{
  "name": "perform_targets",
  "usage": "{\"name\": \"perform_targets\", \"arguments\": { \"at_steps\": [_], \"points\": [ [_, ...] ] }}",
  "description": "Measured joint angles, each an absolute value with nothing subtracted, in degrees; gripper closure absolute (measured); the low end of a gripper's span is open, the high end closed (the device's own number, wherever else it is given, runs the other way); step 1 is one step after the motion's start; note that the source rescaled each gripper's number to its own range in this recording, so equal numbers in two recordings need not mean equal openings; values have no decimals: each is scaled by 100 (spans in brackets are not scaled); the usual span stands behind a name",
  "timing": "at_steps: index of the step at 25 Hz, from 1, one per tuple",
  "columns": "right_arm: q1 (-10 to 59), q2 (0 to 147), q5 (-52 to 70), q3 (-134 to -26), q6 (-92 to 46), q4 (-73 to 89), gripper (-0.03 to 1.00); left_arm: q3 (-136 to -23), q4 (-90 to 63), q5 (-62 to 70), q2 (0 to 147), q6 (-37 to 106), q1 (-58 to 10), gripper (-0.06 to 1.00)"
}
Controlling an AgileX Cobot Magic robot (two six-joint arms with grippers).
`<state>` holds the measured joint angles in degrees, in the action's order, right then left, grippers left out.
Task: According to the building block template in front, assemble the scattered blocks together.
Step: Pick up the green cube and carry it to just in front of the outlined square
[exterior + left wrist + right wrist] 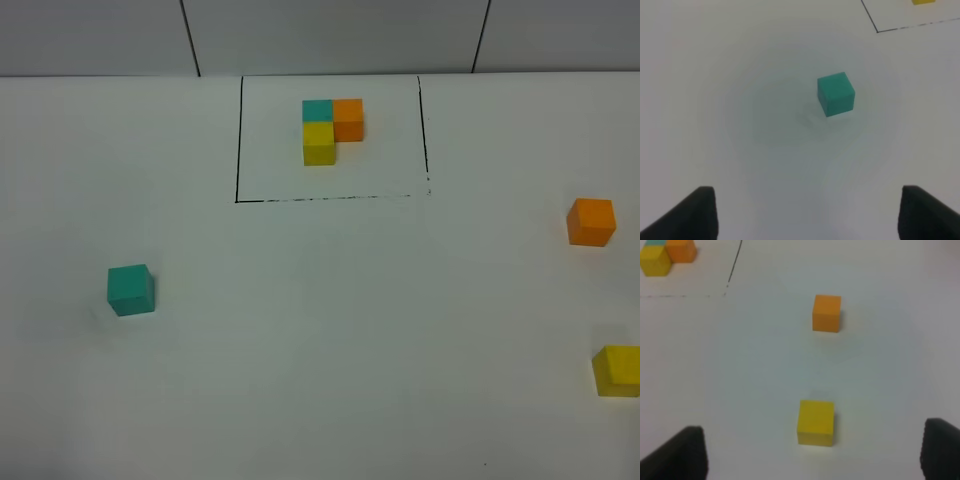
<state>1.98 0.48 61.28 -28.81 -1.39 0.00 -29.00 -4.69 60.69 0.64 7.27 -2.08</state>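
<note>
Assembly not begun; left pincer (807, 210) and right pincer (814, 456) gape wide, empty. Next, in my judgement: left descends over teal block (836, 94).

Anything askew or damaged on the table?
Only the black outline: its near edge is patchy, broken toward the right corner. The template cubes sit flush. The teal cube, orange cube and yellow cube lie flat, intact.
</note>
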Motion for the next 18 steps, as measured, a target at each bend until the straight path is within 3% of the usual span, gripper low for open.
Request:
{"name": "perform_targets", "arguments": {
  "at_steps": [6,18],
  "points": [
    [198,48,6128,-2881,-139,0,24,-3249,-336,5632,1613,579,-208,11],
    [198,48,6128,-2881,-139,0,24,-5010,-928,4705,7283,310,-221,7]
  ]
}}
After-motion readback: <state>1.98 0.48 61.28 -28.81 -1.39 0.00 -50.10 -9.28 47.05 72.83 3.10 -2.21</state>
